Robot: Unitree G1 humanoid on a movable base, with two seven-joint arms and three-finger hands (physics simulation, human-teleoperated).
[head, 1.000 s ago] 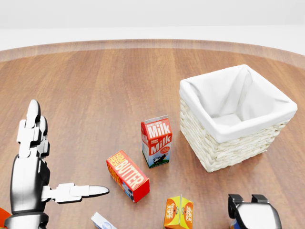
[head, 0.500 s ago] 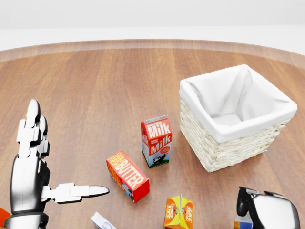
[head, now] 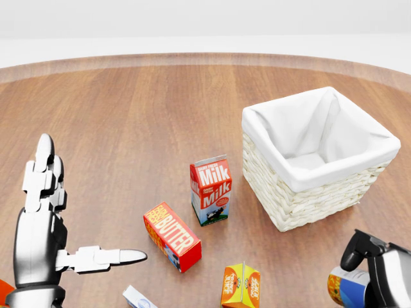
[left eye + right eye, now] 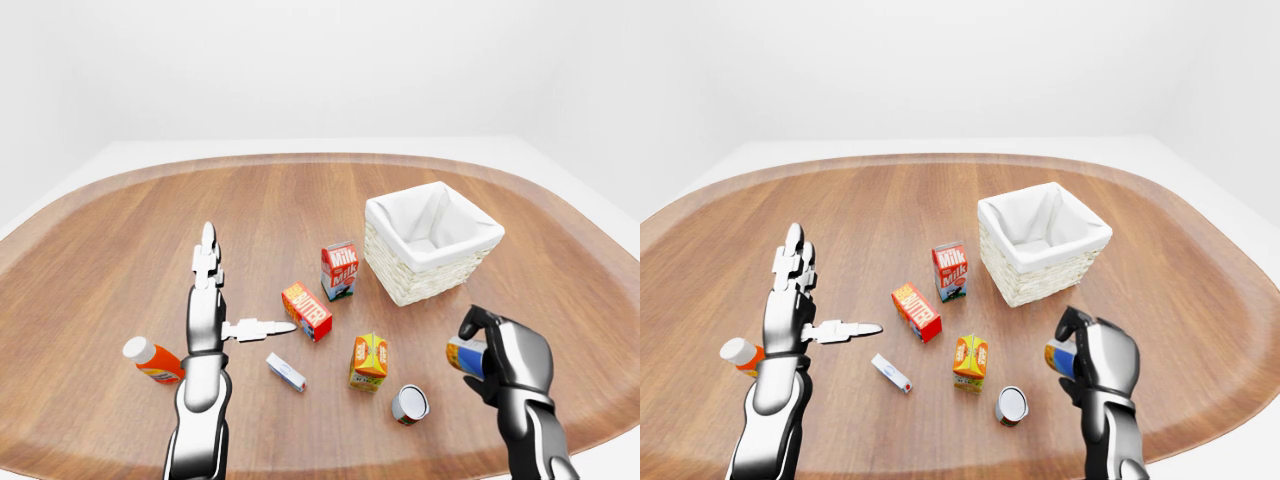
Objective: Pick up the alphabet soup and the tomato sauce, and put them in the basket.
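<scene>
The right hand (image 4: 510, 358) clasped a can (image 4: 466, 356) in its fingers, lifted off the table (image 4: 120, 250), near and right of the basket (image 4: 432, 242). Another can (image 4: 410, 404) stood on the wood just left. The left hand (image 4: 207, 300) was spread, fingers straight.

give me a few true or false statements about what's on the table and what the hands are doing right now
1. The right hand holds a can off the table. True.
2. The basket already has a can inside it. False: only its white lining shows inside.
3. The milk carton stands upright, left of the basket in the head view. True.
4. The left hand is gripping the butter box. False: its fingers are spread open and it holds nothing.
5. A second can stands upright on the table. True.
</scene>
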